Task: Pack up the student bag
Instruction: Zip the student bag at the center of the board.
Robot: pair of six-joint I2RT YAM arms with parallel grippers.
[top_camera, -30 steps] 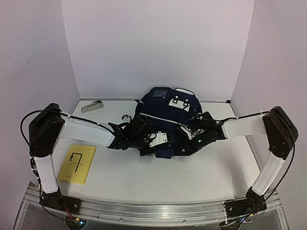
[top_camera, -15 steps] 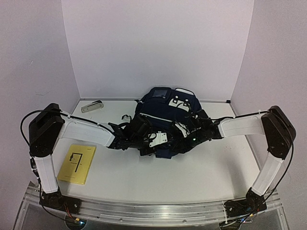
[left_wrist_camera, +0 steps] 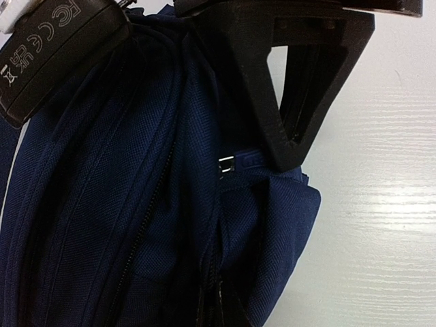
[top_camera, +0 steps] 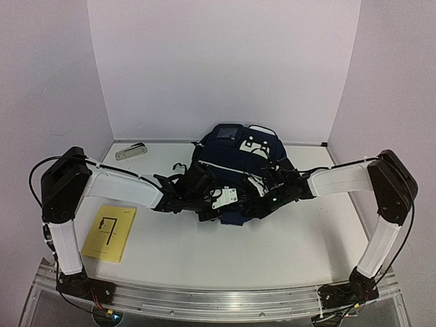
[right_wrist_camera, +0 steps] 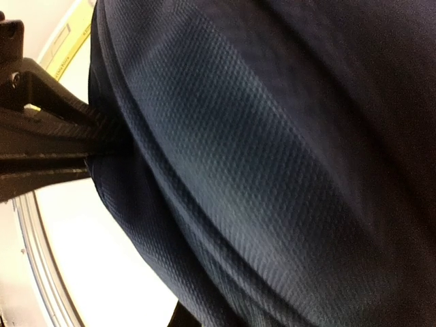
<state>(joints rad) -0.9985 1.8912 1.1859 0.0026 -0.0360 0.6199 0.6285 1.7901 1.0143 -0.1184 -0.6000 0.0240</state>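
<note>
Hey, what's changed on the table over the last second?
The right pincer slid left into the student bag and closed on a fold of its fabric. The left pincer stays clamped on the bag; the bag, yellow booklet and small grey object have not moved.

The student bag (top_camera: 228,160), a dark navy fabric backpack (white patch and small grey panel at its far end), lies flat at the back middle of the tabletop (top_camera: 300,238), its near end bunched up.

The student bag (top_camera: 235,160) lies on the table (top_camera: 293,238) (booklet (top_camera: 109,233) to its left).
</note>
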